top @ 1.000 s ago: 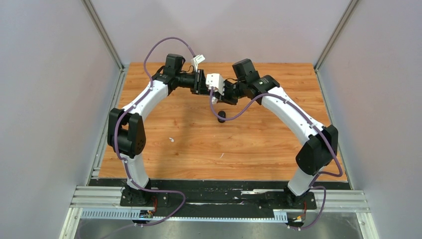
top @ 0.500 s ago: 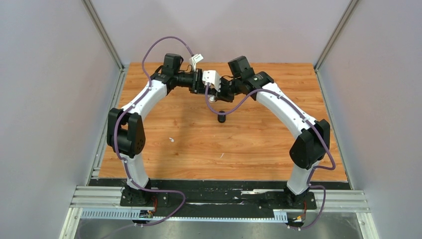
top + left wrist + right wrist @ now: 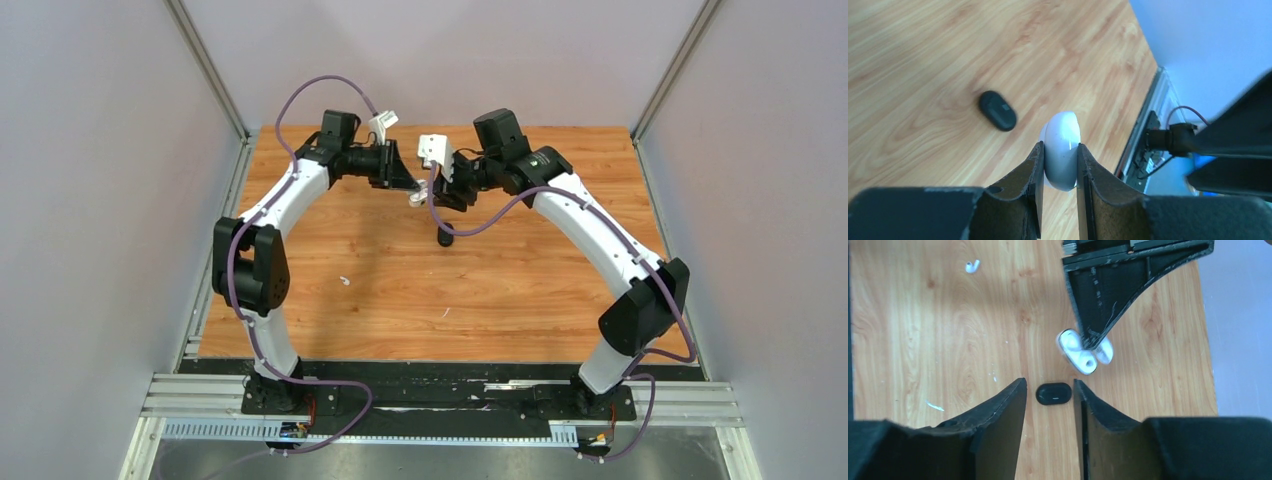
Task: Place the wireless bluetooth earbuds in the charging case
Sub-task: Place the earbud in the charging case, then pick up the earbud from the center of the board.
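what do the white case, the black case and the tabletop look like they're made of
white case: likely hard plastic with a glossy finish; a soft highlight runs over its rounded shell.
black case: probably plastic too, matte to satin; it shows only a faint sheen.
tabletop: smooth, with a wood-grain pattern; whether it is real wood or printed laminate cannot be told.

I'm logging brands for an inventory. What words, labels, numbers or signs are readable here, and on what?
No text can be read in any view.
Black case: a small pale mark, too small to read.
White charging case, held in the left hand: no print visible.
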Robot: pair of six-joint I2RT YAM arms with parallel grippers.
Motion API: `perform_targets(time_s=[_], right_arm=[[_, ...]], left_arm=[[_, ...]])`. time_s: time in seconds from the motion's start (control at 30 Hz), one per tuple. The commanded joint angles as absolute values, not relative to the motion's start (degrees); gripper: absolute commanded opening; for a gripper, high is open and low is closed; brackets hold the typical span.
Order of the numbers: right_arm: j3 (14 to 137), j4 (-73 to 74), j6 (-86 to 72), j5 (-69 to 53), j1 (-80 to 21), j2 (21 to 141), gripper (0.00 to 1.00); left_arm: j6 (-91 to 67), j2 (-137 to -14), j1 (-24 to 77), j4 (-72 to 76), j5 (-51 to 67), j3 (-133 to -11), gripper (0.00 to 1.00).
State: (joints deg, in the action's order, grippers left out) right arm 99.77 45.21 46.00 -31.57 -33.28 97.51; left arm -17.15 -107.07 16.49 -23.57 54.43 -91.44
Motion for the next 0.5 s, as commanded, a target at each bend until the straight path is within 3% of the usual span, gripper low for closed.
perform_targets(time_s=[0.0,0.23,0.47], right_arm=[[97.75,41.95,41.07,-39.01,-33.23,95.55,0.44],[98.21,38.77,38.73,-48.57,-34.60,106.92,0.45],[101.75,25.23,17.59,-33.51,-43.36,117.53,0.43]], left_arm=[[-12.75,-104.55,11.14,-29.74,48.31,-94.07,0.00],[-7.32,-97.46,0.92,-36.48,38.47,-90.91,0.00],[-4.29,-88.51,-5.64,-41.18,35.32,-86.18,0.00]])
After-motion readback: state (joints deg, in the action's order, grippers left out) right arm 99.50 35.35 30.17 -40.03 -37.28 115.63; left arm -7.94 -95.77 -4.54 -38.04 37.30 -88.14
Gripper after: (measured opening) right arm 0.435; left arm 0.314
